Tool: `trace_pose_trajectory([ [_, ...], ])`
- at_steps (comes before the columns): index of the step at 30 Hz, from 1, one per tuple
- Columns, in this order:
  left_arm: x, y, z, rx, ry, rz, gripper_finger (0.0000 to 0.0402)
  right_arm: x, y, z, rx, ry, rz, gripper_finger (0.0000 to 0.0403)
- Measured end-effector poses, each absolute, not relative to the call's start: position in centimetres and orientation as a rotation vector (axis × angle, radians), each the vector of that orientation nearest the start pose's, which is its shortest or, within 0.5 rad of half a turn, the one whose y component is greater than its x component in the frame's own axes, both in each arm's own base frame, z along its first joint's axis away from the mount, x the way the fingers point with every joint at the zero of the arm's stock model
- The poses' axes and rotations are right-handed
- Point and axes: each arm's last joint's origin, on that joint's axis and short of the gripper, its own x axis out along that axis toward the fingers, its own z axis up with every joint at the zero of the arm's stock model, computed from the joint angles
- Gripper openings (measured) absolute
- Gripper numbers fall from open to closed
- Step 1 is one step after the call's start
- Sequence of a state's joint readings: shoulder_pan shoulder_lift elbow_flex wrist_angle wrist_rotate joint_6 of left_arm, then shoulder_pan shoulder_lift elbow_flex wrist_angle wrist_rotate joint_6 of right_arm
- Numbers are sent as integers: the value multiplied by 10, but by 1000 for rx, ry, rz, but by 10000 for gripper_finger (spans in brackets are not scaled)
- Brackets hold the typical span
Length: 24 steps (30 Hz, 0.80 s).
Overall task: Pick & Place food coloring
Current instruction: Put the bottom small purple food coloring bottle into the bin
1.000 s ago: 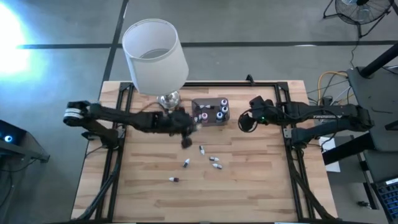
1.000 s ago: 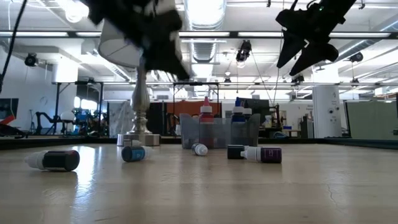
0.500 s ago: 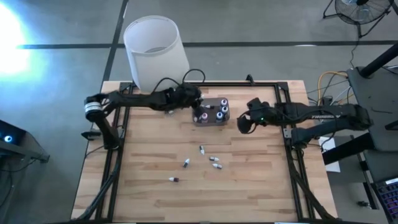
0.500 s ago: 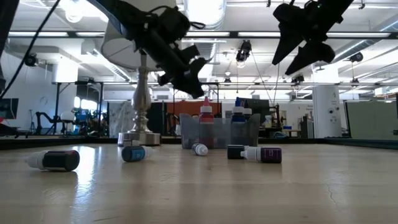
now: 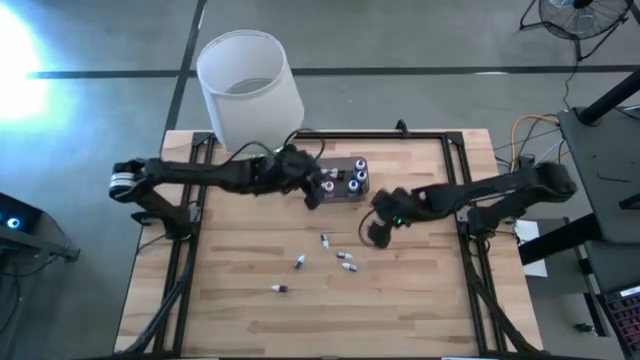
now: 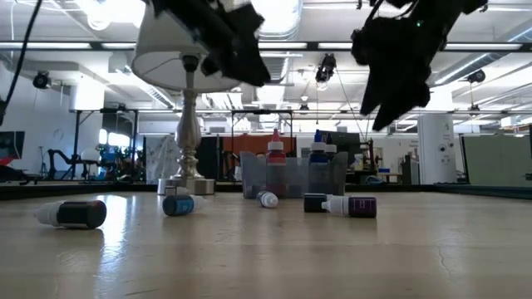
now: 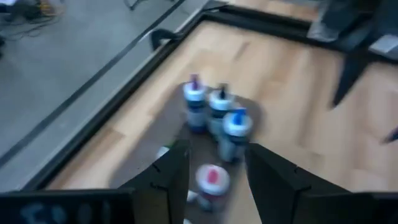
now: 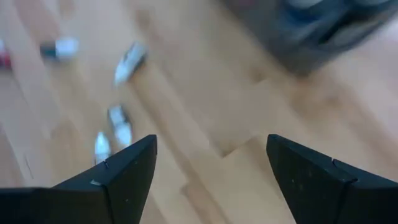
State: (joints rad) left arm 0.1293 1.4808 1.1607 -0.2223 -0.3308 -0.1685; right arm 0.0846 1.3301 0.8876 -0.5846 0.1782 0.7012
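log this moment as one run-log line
left gripper: open, above grey box | right gripper: open, empty, beside loose bottles | standing bottles: in box | lamp: table's far edge

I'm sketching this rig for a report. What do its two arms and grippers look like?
Both arms are slim, dark and jointed. The left arm has a pale band near its base; the right arm shows a small green light. Each gripper ends in two dark, wedge-shaped fingers.

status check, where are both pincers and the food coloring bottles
Left pincer open over the grey box, red-capped bottle just below it. Right pincer open, empty, beside loose bottles lying on the table. Lamp beside the box.
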Motion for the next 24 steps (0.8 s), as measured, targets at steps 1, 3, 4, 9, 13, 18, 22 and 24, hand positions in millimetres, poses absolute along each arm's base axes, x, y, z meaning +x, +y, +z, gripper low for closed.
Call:
trace_pose_trajectory([
  [1,322,42,301,-115,498,477,130,259,23,220,483,961,-406,294],
  [3,318,23,307,-113,486,439,131,267,38,208,440,988,-349,290],
  [4,315,12,310,-104,486,427,131,270,46,203,415,998,-320,288],
  [9,299,-33,312,-53,533,401,131,280,88,181,317,1045,-225,277],
  [13,292,-53,307,-41,570,402,131,287,114,161,291,1089,-215,274],
  [18,285,-65,301,-28,632,413,131,303,131,147,271,1065,-296,277],
  [22,280,-70,298,-18,664,405,131,314,134,137,271,1059,-361,272],
  [24,278,-73,297,-18,677,400,131,320,135,134,272,1051,-369,266],
])
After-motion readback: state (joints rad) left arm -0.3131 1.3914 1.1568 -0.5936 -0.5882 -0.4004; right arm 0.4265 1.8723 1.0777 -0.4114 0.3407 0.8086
